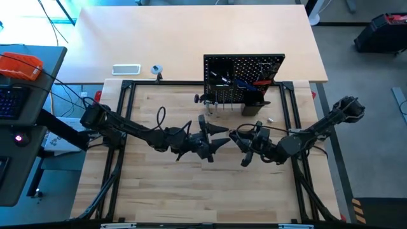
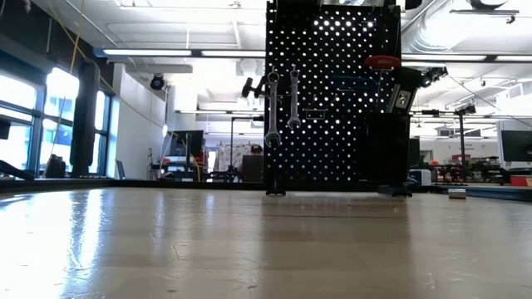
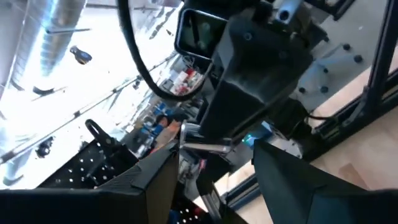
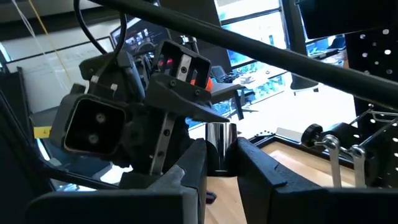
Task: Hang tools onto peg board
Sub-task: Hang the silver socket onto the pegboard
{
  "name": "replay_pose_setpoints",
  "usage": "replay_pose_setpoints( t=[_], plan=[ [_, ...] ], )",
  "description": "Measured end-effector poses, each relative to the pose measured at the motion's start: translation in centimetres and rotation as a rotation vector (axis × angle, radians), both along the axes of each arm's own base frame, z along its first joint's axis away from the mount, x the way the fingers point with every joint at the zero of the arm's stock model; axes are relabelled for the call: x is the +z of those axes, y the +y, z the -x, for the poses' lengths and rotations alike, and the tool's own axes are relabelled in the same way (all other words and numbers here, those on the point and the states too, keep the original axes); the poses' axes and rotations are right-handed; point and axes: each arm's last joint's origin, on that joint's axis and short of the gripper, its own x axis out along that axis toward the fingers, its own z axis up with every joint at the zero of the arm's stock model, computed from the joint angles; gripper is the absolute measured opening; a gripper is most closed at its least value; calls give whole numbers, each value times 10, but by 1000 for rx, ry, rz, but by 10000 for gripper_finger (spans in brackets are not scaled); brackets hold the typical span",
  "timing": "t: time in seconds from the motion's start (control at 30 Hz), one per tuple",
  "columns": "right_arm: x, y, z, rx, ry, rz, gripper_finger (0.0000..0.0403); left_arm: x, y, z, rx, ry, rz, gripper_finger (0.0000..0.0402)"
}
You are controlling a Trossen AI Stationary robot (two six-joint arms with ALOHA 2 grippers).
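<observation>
Right claw [image 4: 221, 163], metal bit [image 4: 220, 146], wooden table [image 1: 191, 191]

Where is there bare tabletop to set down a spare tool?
The near half of the wooden table, below both arms, is bare. So is the left stretch between the frame rail and the peg board. Crowded: mid-table, where both arms meet before the board.

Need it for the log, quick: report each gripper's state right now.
Left gripper: open, holding nothing.
Right gripper: shut on a small silver metal cylinder.
</observation>
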Motion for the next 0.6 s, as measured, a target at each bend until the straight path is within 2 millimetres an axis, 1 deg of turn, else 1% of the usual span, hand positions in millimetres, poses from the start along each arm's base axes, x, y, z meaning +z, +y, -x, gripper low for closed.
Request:
replay_pose_setpoints(
  t=[0.23, 0.43, 0.6],
  plan=[
    [0, -1, -1, 15, -10, -15, 55, -5, -2, -4, 8, -26, -26, 198],
    [0, -3, -2, 31, -16, -18, 55, -1, -1, -3, 20, -61, -30, 198],
    [0, -4, -4, 48, -20, -18, 55, -2, -1, -4, 31, -48, -52, 198]
  ],
)
